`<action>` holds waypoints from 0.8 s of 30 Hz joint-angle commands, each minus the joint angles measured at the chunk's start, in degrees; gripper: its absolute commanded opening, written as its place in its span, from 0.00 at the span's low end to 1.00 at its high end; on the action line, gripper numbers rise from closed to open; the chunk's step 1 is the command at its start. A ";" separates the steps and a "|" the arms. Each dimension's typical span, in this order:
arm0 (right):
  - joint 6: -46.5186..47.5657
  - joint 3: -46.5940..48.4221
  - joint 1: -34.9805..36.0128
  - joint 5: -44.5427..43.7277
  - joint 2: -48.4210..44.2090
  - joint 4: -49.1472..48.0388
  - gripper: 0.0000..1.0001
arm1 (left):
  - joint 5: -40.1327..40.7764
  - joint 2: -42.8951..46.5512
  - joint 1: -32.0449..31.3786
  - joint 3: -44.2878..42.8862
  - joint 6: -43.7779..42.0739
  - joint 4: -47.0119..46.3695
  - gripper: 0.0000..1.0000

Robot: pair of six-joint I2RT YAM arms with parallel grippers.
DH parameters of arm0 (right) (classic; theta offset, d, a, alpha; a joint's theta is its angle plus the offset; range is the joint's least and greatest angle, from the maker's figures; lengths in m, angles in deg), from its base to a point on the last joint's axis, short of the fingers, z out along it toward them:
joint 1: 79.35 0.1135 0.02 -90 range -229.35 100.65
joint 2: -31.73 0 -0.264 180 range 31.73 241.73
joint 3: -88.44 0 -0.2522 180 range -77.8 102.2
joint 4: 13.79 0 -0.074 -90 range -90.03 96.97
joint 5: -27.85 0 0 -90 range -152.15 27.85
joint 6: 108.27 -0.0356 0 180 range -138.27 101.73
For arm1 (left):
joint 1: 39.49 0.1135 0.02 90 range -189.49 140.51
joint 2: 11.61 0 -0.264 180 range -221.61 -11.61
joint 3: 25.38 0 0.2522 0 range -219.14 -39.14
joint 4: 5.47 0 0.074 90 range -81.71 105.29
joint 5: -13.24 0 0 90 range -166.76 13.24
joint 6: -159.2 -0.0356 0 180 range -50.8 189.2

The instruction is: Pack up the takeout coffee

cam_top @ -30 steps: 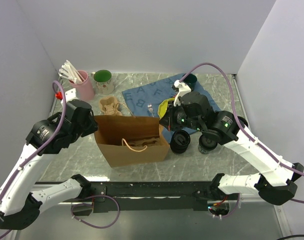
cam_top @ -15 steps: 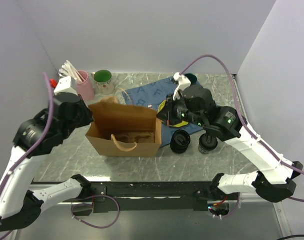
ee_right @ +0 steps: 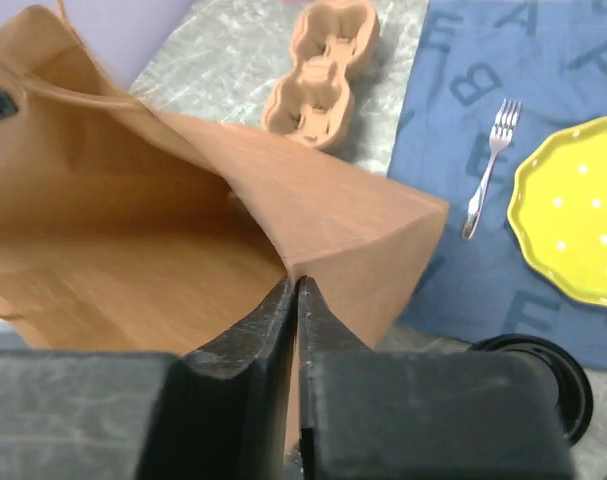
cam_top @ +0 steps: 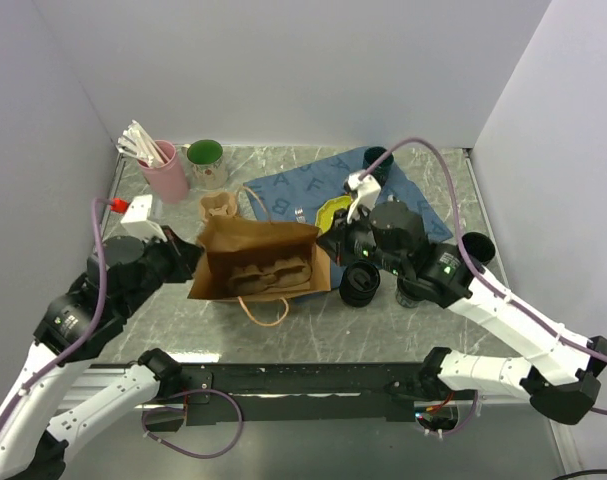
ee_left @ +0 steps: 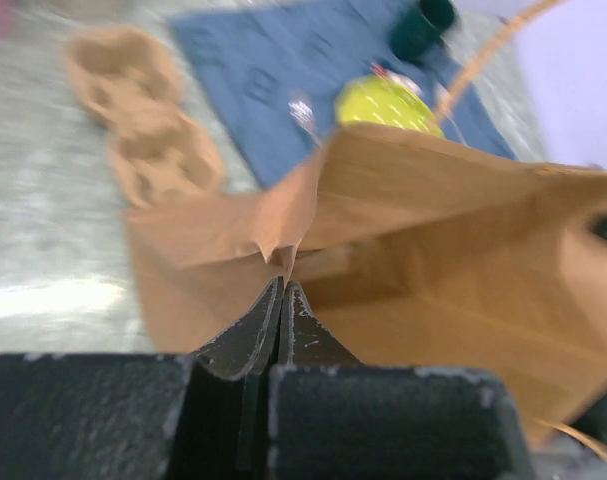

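The paper bag is open, its mouth facing the overhead camera, with a tan moulded shape inside. The left gripper has its jaws pressed together on the bag's left rim. The right gripper pinches the bag's right corner edge, its jaws all but closed on the paper. The first black lidded cup stands just right of the bag, outside it. The second black lidded cup stands further right of the bag, partly hidden by the right arm. A cardboard cup carrier lies just behind the bag. A yellow plate and a fork rest on a blue lettered cloth behind the bag on its right.
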 commanded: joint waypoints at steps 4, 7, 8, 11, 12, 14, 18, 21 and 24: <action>-0.96 -1.71 0.55 1.71 -7.43 -0.04 0.44 | -12.96 5.67 0.02 7.81 2.93 -6.39 0.01; -1.41 0.14 0.55 4.61 -10.16 4.35 0.61 | -14.02 7.69 0.02 8.87 3.46 -5.16 0.01; -1.15 0.32 0.46 6.54 -11.04 5.50 0.62 | -15.15 8.13 0.02 8.96 3.37 -4.90 0.01; -2.28 0.32 0.55 8.66 -13.42 9.27 0.64 | -15.87 8.93 0.02 8.61 3.72 -2.97 0.01; -2.81 0.32 0.55 8.75 -13.77 10.68 0.64 | -15.86 8.84 0.02 8.35 3.81 -2.18 0.01; -4.13 0.06 0.46 8.93 -14.30 13.41 0.66 | -15.95 8.93 0.02 7.82 3.98 -0.68 0.01; -5.02 -0.91 0.55 10.59 -14.56 14.30 0.64 | -14.99 9.11 0.02 7.38 4.78 0.90 0.01; -5.19 -0.82 0.55 10.95 -13.69 13.16 0.64 | -10.69 10.50 0.02 7.11 4.17 1.61 0.01; -9.39 3.73 0.64 4.05 -9.83 16.83 0.65 | -6.03 11.12 0.02 5.98 3.55 1.52 0.01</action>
